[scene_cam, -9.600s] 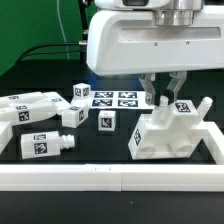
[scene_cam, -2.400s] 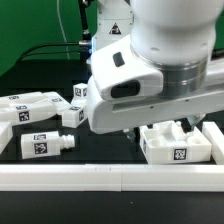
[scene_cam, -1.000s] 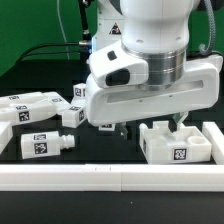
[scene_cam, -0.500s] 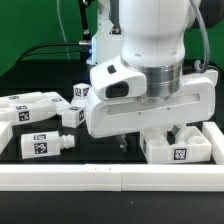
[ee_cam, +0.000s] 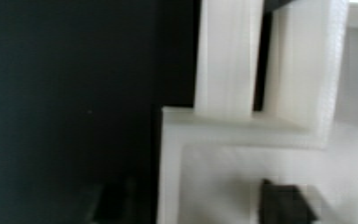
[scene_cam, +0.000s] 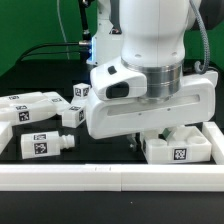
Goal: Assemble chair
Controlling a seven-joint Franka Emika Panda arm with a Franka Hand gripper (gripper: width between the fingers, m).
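The half-built white chair (scene_cam: 180,146) stands at the exterior view's right, close to the front rail, with a tag on its front face. My arm's bulky white body hangs over it and hides its top. In that view two dark fingers show, one at the chair's left edge and one above the chair. In the wrist view my gripper (ee_cam: 202,196) is closing on a white wall of the chair (ee_cam: 215,150). One dark finger (ee_cam: 126,200) is clear of the wall's outer edge and the other finger (ee_cam: 288,197) is on its far side. Two upright slabs (ee_cam: 229,50) rise beyond.
Loose white chair pieces lie at the exterior view's left: a long piece (scene_cam: 28,105), a cube (scene_cam: 82,93), a short block (scene_cam: 70,116) and a pegged leg (scene_cam: 45,145). The white border rail (scene_cam: 100,178) runs along the front. My arm hides most of the marker board.
The arm came down over the chair at the right. Over the last half second the left finger shifted inward toward the chair, and the jaws were closing.
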